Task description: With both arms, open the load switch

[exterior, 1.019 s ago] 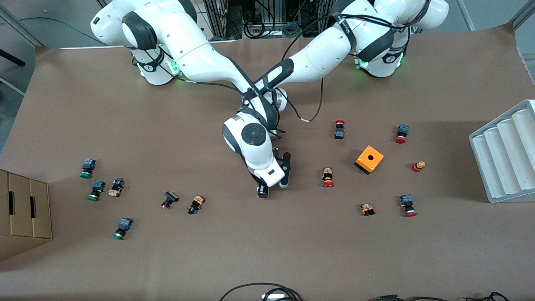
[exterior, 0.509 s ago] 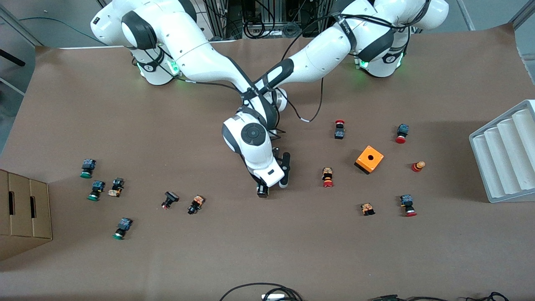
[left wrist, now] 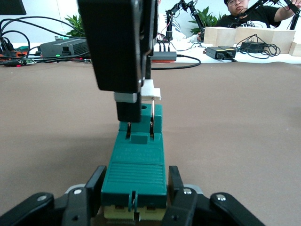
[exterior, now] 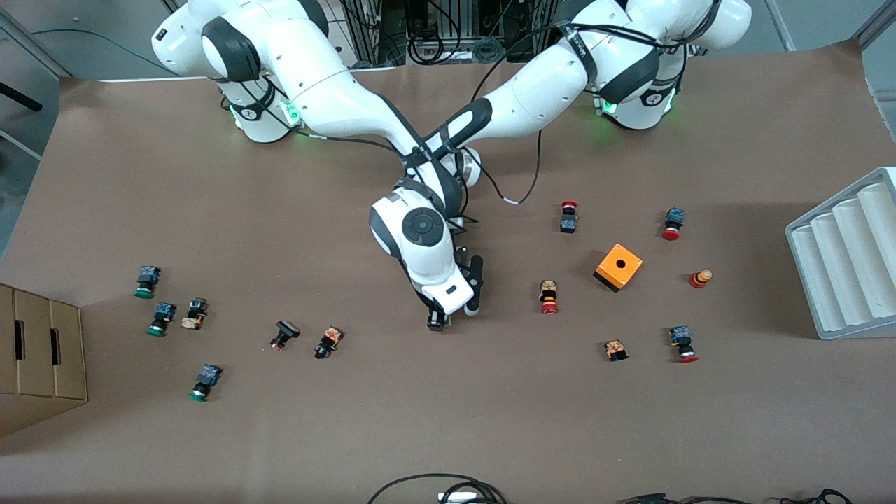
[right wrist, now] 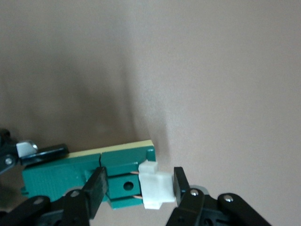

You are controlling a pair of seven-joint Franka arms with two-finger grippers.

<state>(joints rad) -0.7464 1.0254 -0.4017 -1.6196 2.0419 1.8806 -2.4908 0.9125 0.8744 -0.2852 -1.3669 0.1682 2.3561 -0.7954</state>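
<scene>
- While both arms meet over the middle of the brown table (exterior: pixel 448 434), the left gripper (left wrist: pixel 135 188) has its two black fingers (left wrist: pixel 96 184) pressed on the side walls of the narrow green rectangular load switch (left wrist: pixel 136 165), clamped on one end of it.
- Load switch is held above the table near its middle, under the two wrists; in the front view only a sliver of green (exterior: pixel 446 321) shows beneath the grippers.
- Right gripper (right wrist: pixel 136 186) comes down on the switch's other end; its fingers (right wrist: pixel 96 186) stand on either side of the white sliding piece (right wrist: pixel 153 186), which sticks out of the green body on two thin metal pins. One finger looks to touch the white piece; whether the fingers truly pinch it cannot be told.
- In the left wrist view, the right gripper (left wrist: pixel 129 101) stands upright over the switch with the white piece (left wrist: pixel 151 89) beside its fingertip.
- Left arm (exterior: pixel 532 98) reaches in from its base; right arm (exterior: pixel 336 91) crosses over it.
- Orange box with a round hole (exterior: pixel 619 267) sits toward the left arm's end, well apart from the switch.
- Small red-capped push buttons (exterior: pixel 549 297) lie scattered around the box.
- Green-capped push buttons (exterior: pixel 145 281) lie toward the right arm's end, near a cardboard box (exterior: pixel 38 357).
- Pale grey ribbed tray (exterior: pixel 843 259) rests at the table's edge on the left arm's end.
</scene>
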